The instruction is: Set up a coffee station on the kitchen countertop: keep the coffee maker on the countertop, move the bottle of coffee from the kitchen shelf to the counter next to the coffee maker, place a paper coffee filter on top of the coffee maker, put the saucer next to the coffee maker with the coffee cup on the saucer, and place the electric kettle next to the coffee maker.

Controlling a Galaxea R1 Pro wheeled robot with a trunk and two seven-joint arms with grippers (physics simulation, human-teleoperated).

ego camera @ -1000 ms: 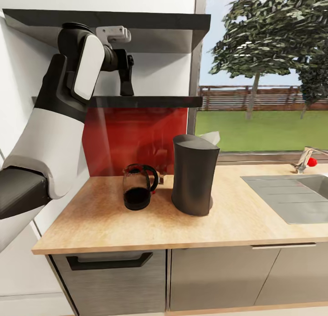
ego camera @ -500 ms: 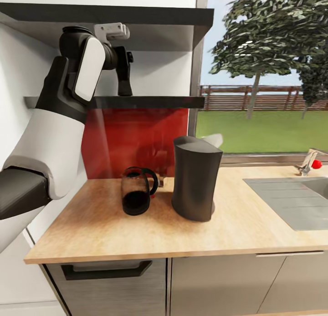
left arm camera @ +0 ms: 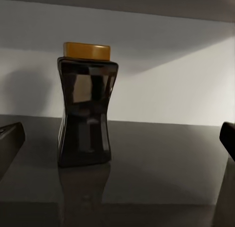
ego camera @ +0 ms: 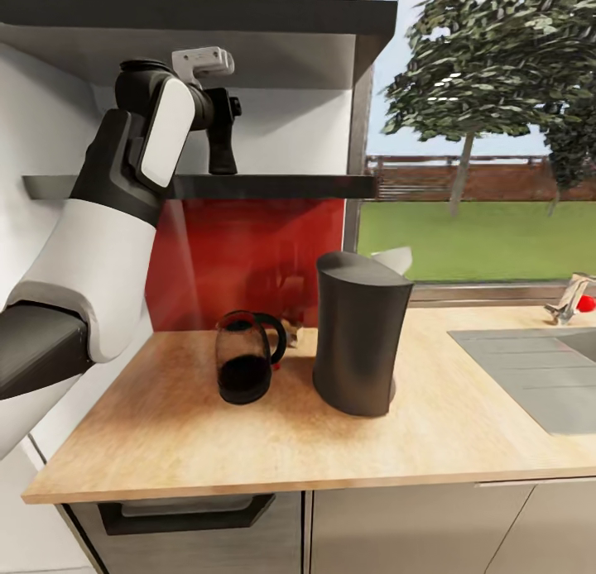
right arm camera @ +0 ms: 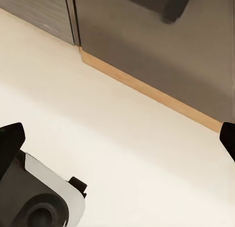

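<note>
White-shelled left arm [ego camera: 99, 260] with black joints (pale grey wrist bracket [ego camera: 203, 61]), dark claw [ego camera: 221, 156].

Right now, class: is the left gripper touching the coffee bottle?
Apart. The left wrist view shows the bottle standing free on the shelf, fingertips wide of it.

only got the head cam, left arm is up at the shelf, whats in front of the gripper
Observer: The bottle of coffee stands upright on the kitchen shelf, straight ahead of the left gripper.
Operator: touching it yet
Observer: No. Both fingertips sit at the left wrist view's edges, spread wide, with the bottle farther back between them.
Operator: and the right arm
Observer: The right gripper is open, pointing down at the pale floor beside the cabinet base.
</note>
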